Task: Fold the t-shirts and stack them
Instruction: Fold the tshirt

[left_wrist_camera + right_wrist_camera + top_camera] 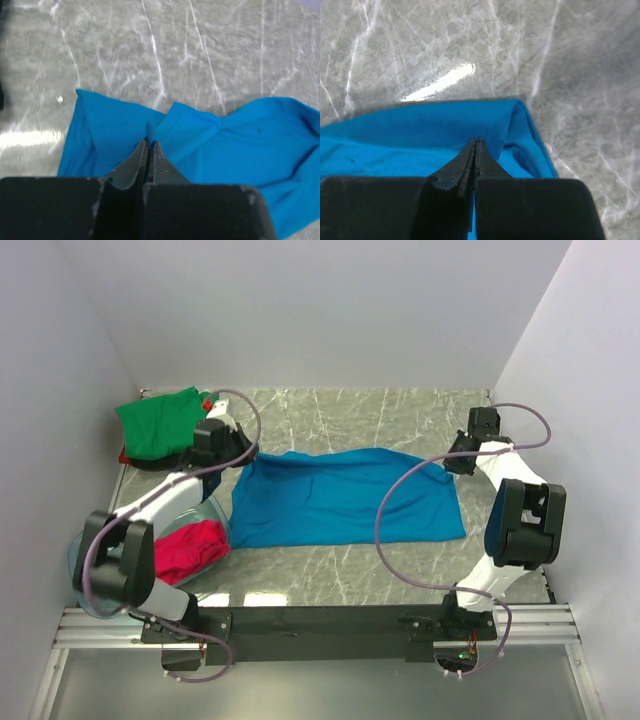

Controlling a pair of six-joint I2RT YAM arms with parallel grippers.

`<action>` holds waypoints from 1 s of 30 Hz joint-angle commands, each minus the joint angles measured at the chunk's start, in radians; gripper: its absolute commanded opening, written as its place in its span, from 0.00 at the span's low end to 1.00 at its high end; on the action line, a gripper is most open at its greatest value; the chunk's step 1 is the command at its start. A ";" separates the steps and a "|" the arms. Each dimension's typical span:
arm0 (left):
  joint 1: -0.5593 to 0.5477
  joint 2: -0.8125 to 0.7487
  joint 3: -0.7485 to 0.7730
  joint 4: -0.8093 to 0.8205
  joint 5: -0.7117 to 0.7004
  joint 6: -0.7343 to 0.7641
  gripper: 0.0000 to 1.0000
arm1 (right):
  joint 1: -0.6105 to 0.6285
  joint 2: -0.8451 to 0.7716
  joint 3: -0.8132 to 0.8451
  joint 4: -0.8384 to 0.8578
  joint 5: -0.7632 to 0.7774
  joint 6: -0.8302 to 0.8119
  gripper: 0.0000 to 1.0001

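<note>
A bright blue t-shirt [345, 498] lies spread across the middle of the marble table. My left gripper [240, 454] is at its far left corner. In the left wrist view this gripper [150, 142] is shut, with a small peak of the blue t-shirt [235, 145] pinched at the tips. My right gripper [448, 470] is at the far right corner. It [476, 140] is shut on a raised fold of the blue t-shirt [420, 125]. A green t-shirt [155, 422] lies folded at the far left. A magenta-red t-shirt [190, 548] sits in the clear bin [212, 510].
White walls close the table in on three sides. The clear bin stands at the near left beside the left arm. A black rail [330, 625] with both arm bases runs along the near edge. Bare marble [400, 410] shows beyond the blue shirt.
</note>
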 commanded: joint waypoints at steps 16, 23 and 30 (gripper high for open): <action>-0.065 -0.478 -0.369 -0.122 -0.161 -0.069 0.00 | 0.005 -0.284 -0.168 -0.017 0.186 0.018 0.00; -0.101 -0.544 -0.420 -0.175 -0.184 -0.103 0.00 | 0.005 -0.351 -0.222 -0.042 0.228 0.025 0.00; -0.140 -0.601 -0.448 -0.229 -0.240 -0.121 0.00 | 0.006 -0.422 -0.259 -0.074 0.260 0.025 0.00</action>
